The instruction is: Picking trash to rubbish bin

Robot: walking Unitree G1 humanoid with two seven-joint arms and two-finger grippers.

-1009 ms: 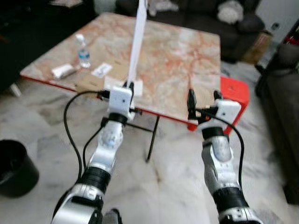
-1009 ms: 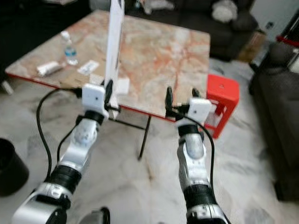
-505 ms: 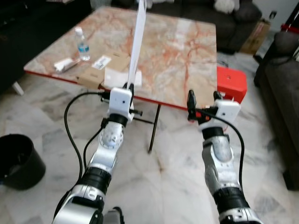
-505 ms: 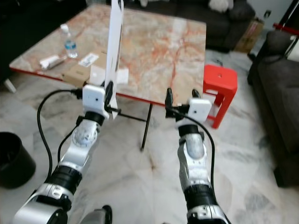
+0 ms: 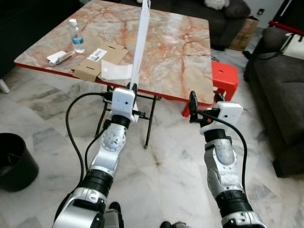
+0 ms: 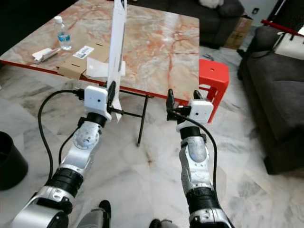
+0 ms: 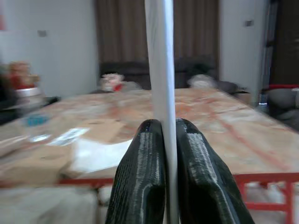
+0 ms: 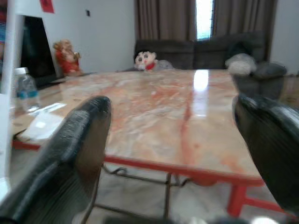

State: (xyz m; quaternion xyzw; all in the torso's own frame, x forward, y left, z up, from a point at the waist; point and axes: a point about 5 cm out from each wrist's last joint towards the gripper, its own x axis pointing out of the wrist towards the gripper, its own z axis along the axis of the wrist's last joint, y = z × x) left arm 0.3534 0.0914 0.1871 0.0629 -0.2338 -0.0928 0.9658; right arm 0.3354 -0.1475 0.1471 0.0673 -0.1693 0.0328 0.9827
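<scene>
Gripping a long white strip (image 5: 141, 42) upright, the left gripper (image 5: 131, 88) is clamped tight on its lower end, 2 black fingers (image 7: 140, 177) pinching it just in front of the marble table (image 5: 175, 52). The right gripper (image 5: 205, 99) hangs level beside it, jaws spread wide and holding nothing. On the table's near-left part sit a water bottle (image 5: 75, 36), a flattened cardboard piece (image 5: 97, 61) and a white wrapper (image 5: 58, 56). Left of the table, down on the floor, the black rubbish bin (image 5: 14, 161). Right of the table, a red stool (image 5: 222, 78)
</scene>
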